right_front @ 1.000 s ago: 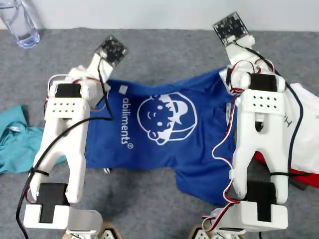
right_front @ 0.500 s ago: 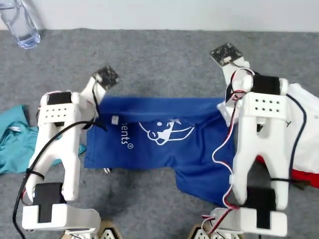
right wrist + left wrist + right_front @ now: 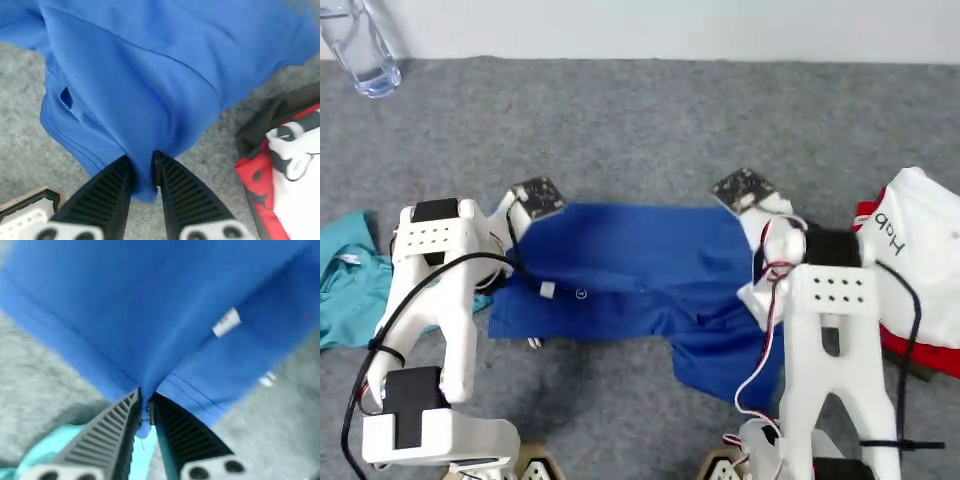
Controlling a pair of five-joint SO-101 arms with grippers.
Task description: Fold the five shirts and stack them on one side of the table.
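A blue shirt [image 3: 635, 265] lies mid-table between the two arms, its far half doubled over toward the front so the print is hidden. My left gripper [image 3: 144, 409] is shut on the shirt's folded edge at its left corner [image 3: 525, 215]. My right gripper [image 3: 142, 171] is shut on a bunch of the blue shirt [image 3: 150, 85] at the right corner [image 3: 752, 215]. A white tag [image 3: 226, 322] shows on the blue shirt [image 3: 165, 305]. A teal shirt [image 3: 355, 280] lies crumpled at the left. A white shirt [image 3: 915, 265] rests on a red one [image 3: 920, 352] at the right.
A clear water bottle [image 3: 358, 45] stands at the far left corner. The grey felt table top [image 3: 650, 120] stretches bare behind the blue shirt. The red and white shirts [image 3: 287, 165] lie close beside my right gripper, on a dark garment [image 3: 260, 120].
Both grippers have pulled the blue shirt's far edge toward the front, folding it over itself. The white face print has gone under the fold.
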